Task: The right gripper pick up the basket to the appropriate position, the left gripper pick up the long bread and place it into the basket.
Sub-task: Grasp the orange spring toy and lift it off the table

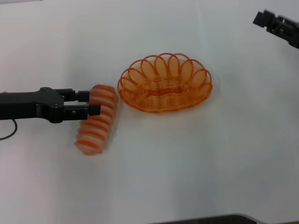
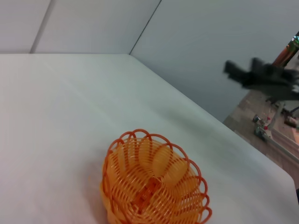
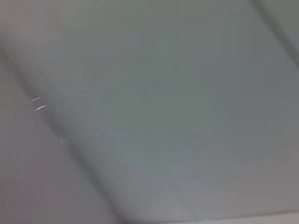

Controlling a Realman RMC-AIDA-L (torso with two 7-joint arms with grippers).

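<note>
The long bread [image 1: 97, 122], cream with orange stripes, lies on the white table [image 1: 196, 154] left of the orange wire basket [image 1: 164, 83]. The basket stands empty near the table's middle and also shows in the left wrist view [image 2: 152, 186]. My left gripper [image 1: 93, 102] reaches in from the left. Its two fingers stand a little apart, with their tips at the upper left part of the bread. My right gripper [image 1: 275, 24] hangs above the far right of the table, well away from the basket. It shows blurred in the left wrist view [image 2: 261, 77]. The right wrist view shows only a plain grey surface.
A thin dark cable [image 1: 10, 131] trails under the left arm. The table's far edge and a grey wall [image 2: 210, 42] show in the left wrist view, with floor and equipment [image 2: 275, 126] beyond the table's corner. A dark edge [image 1: 224, 218] lies at the table's front.
</note>
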